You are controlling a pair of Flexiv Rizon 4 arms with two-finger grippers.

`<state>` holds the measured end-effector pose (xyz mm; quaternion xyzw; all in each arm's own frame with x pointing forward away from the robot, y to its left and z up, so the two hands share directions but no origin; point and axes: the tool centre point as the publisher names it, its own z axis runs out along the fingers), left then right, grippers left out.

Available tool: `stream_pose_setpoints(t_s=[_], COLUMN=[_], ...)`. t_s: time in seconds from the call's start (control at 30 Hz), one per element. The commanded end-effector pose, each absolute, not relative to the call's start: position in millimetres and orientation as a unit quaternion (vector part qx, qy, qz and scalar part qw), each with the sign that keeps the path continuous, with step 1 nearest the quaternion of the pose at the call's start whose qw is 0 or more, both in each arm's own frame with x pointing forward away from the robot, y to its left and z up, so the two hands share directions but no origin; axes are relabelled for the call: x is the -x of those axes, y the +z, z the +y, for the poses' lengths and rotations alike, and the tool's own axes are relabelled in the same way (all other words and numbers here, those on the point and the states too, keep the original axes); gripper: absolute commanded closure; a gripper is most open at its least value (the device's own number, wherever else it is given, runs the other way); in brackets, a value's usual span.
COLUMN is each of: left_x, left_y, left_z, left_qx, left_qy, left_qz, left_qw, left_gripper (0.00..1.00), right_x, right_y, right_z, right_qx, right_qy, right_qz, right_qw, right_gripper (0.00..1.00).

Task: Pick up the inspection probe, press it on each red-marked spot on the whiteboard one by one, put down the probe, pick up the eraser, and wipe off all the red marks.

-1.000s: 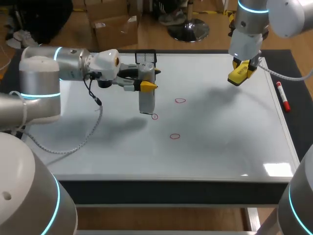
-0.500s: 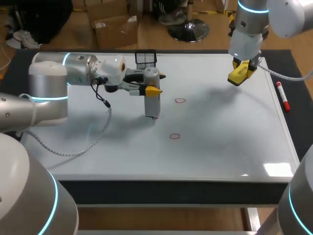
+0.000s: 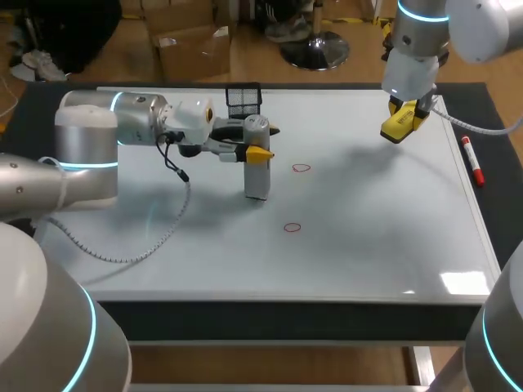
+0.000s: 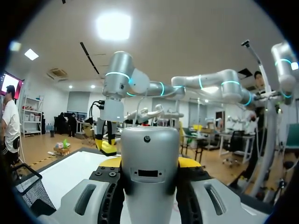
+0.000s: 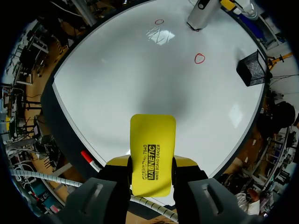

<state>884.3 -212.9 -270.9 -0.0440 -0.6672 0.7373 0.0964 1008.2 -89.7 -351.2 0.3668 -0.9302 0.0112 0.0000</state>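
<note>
Currently the left gripper (image 3: 260, 140) is clamped on the upright probe (image 3: 257, 180), tip on the whiteboard (image 3: 376, 237) (right gripper (image 5: 152, 164) clamps the eraser (image 5: 153, 135)); pressing at a tilt could skid it off target.

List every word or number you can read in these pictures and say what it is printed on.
"MAGNETIC": on the eraser.
"WHITE BOARD ERASER": on the eraser, next to that word.
A smaller line beside these: too small to read.
No readable text on the probe, marker or whiteboard.
</note>
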Motion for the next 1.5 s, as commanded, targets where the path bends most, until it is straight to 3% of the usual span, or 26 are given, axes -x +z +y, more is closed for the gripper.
stream_pose_setpoints(t_s=[0.03,1.13,1.5], left_x=[-887.5,-886.2,-876.3], left_y=[-272.8,-276.2,-246.8], left_z=[-212.3,-211.2,-187.0], left_qx=[0.045,0.049,0.027], left_qy=[0.739,0.739,0.748], left_qz=[-0.665,-0.665,-0.662], left_qw=[0.097,0.096,0.042], left_gripper=[1.00,1.00,1.00], right_x=[-1008.3,-1008.3,-1008.3], right_y=[-350.4,-350.4,-350.4], right_z=[-90.3,-90.3,-90.3], right_qx=[-0.367,-0.367,-0.367], right_qy=[0.013,0.013,0.013], right_qz=[-0.930,-0.930,-0.930], right_qw=[0.000,0.000,0.000], right_gripper=[1.00,1.00,1.00])
